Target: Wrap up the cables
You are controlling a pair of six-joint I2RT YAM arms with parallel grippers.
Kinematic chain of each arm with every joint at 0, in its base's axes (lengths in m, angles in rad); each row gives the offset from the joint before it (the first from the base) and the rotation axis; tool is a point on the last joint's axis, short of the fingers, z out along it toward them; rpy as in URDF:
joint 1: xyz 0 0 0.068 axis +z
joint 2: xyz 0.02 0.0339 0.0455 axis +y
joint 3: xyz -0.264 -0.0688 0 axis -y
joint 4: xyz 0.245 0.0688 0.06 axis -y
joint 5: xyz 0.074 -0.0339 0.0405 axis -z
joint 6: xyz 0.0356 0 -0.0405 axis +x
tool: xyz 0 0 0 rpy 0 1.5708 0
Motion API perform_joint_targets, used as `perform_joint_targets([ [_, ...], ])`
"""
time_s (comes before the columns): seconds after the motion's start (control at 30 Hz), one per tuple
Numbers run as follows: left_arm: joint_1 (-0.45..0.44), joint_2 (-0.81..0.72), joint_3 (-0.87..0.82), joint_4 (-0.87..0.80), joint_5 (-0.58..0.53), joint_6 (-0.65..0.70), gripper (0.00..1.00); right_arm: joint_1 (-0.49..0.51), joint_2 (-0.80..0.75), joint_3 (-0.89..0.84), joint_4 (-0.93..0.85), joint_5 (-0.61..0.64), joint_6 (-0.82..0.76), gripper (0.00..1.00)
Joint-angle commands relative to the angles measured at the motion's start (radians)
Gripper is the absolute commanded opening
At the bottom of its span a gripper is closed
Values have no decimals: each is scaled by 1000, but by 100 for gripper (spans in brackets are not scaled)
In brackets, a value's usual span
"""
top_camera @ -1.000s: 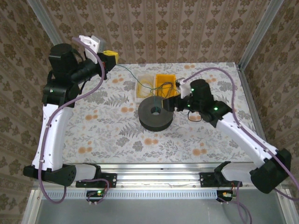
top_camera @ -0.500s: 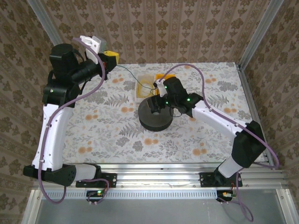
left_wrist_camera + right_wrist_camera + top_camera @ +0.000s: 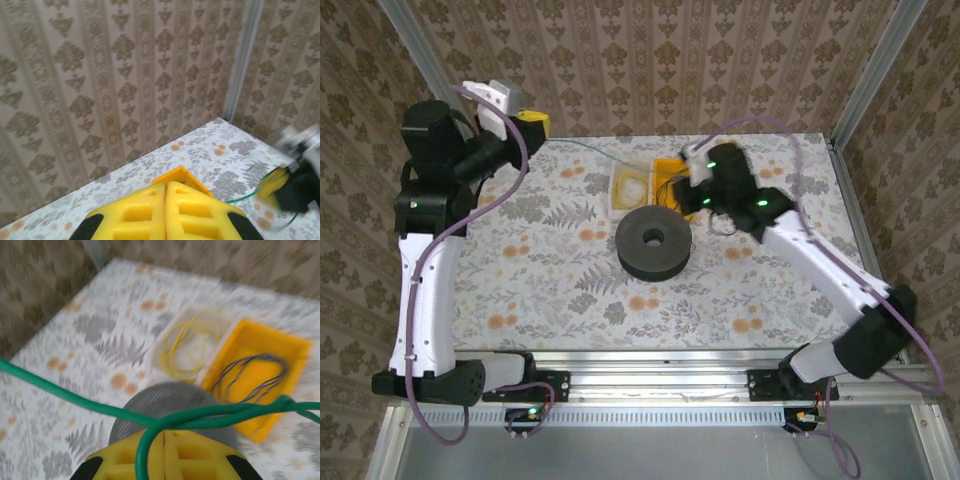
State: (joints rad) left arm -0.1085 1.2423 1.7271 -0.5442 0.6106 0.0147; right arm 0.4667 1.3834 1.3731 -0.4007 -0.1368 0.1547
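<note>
Top external view: the left arm is raised at the far left corner of the floral-patterned table [image 3: 540,270], and its left gripper [image 3: 532,122] hangs clear of the surface. A wide black round spool [image 3: 653,262] lies flat mid-table. Just beyond it sit a clear shallow tray [image 3: 615,190] and a yellow plastic tray [image 3: 272,337], side by side, with the right arm reaching over them.

Left wrist view: the yellow fingers [image 3: 135,212] are pressed flat together with no gap. A thin green cable [image 3: 245,196] comes out from beside them and runs off towards the blurred right arm, so it looks pinched there, though the exact grip point is hidden.

Right wrist view: the right gripper [image 3: 164,440] is closed as well, with the same green cable looped across its tips and caught between them. One strand stretches away to the left and the other to the right. Below, the spool lies just under the fingers. Pale yellow cables [image 3: 187,345] are coiled loosely in the clear tray, and dark bluish cables [image 3: 260,360] lie in the yellow one.
</note>
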Motion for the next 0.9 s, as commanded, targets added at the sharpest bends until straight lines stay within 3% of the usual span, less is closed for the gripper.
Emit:
perform_joint_targets([
  [0.0,96,-29,-36,47,48,-26,0,-144,-137,-28,-44,-99,14,0],
  [0.2,280,-26,-55,77,122,-66,0,-379,-224,-60,-69,-194,40,0],
  [0.4,429,15,-35,133,188,-127,0,-503,-247,-89,-65,-257,69,0],
  [0.87,640,189,270,99,219,-149,0,-690,-165,-100,-130,-76,67,0],
])
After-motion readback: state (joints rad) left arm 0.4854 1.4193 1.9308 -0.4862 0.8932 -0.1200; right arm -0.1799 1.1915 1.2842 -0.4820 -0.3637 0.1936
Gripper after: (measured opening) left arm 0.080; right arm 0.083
